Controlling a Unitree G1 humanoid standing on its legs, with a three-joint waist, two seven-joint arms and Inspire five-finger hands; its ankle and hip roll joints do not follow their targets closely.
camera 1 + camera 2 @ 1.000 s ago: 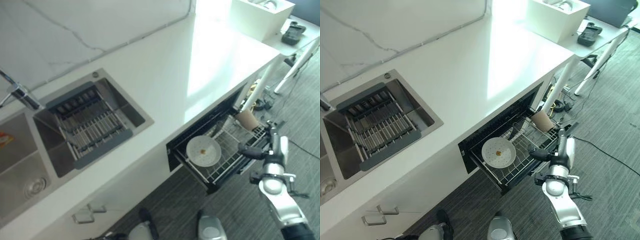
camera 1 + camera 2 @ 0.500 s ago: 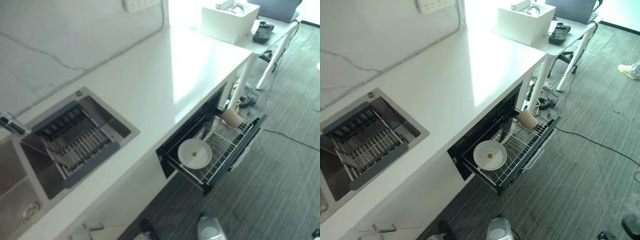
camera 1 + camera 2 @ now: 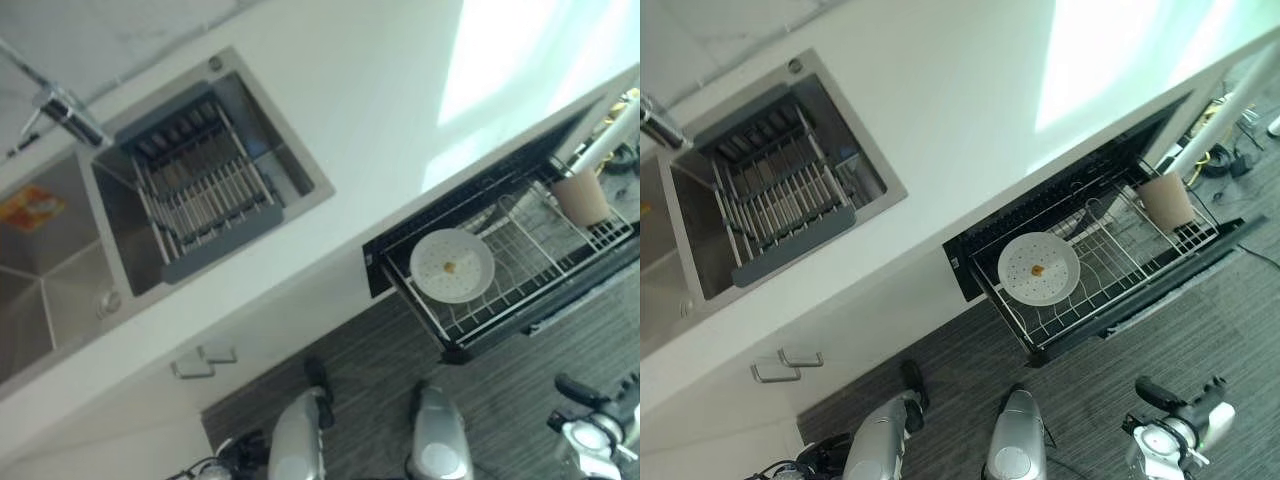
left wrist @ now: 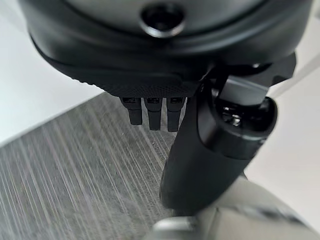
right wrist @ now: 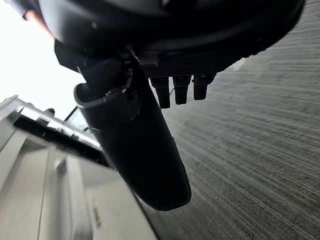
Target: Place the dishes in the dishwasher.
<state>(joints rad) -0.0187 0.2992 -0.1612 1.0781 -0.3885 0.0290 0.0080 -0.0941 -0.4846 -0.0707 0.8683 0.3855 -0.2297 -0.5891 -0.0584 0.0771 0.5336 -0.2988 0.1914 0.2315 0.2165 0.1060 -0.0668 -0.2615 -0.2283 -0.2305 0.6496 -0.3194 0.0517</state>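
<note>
Plate (image 3: 452, 266) flat in dishwasher rack (image 3: 560, 258)

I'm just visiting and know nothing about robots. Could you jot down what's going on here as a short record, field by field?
Setting: white kitchen counter with a steel sink and a drying rack in it
Dishwasher rack: pulled out under the counter
Plate: white, lying in the rack, with a small orange speck on it
Cup: brown, at the rack's far end
Left hand: holds nothing, over the grey floor
Right hand: holds nothing, low, near the floor
</note>
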